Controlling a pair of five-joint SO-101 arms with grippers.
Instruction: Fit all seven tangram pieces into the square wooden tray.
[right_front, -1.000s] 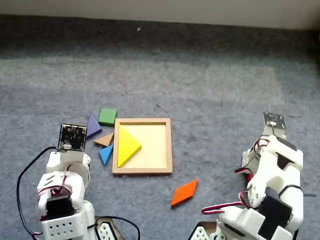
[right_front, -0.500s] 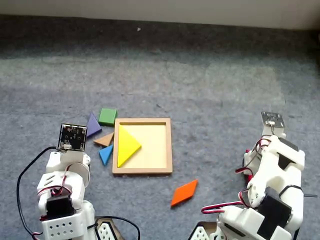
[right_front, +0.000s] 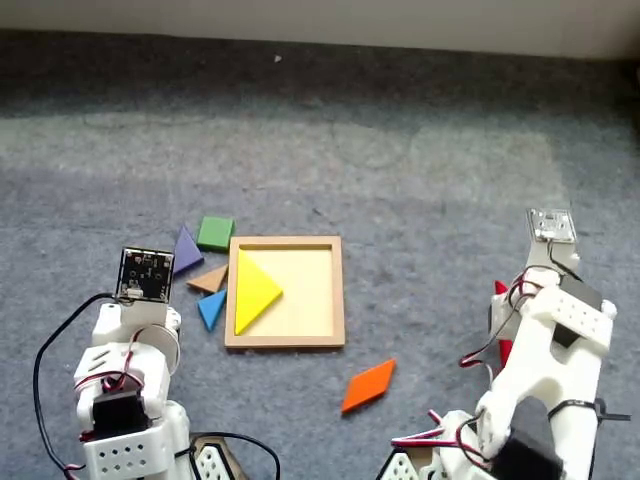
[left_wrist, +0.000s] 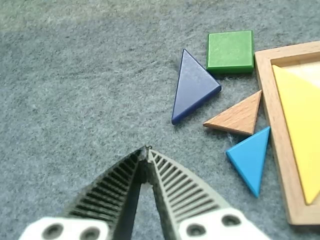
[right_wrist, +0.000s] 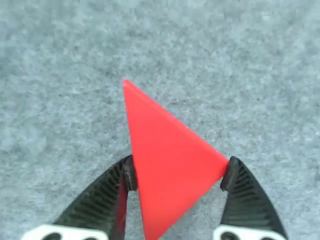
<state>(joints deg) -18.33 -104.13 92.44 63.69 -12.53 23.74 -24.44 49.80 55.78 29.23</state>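
The square wooden tray (right_front: 338, 290) lies left of centre with a yellow triangle (right_front: 254, 289) in its left half. Just off the tray's left side lie a green square (left_wrist: 230, 50), a purple triangle (left_wrist: 192, 86), a wood-coloured triangle (left_wrist: 237, 118) and a blue triangle (left_wrist: 251, 156). An orange parallelogram (right_front: 368, 385) lies below the tray's right corner. My left gripper (left_wrist: 146, 151) is shut and empty, a short way from the purple triangle. My right gripper (right_wrist: 180, 167) is shut on a red triangle (right_wrist: 165, 160), far right of the tray; part of the red triangle (right_front: 500, 289) peeks from under that arm.
Grey felt covers the table. Both arm bases stand at the near edge, the left arm (right_front: 130, 370) beside the loose pieces and the right arm (right_front: 545, 360) well to the right. Open felt stretches between the tray and the right arm.
The right arm has tilted up and shifted slightly, and the red triangle now shows beneath it in the high view. The left arm and the loose pieces have not moved.
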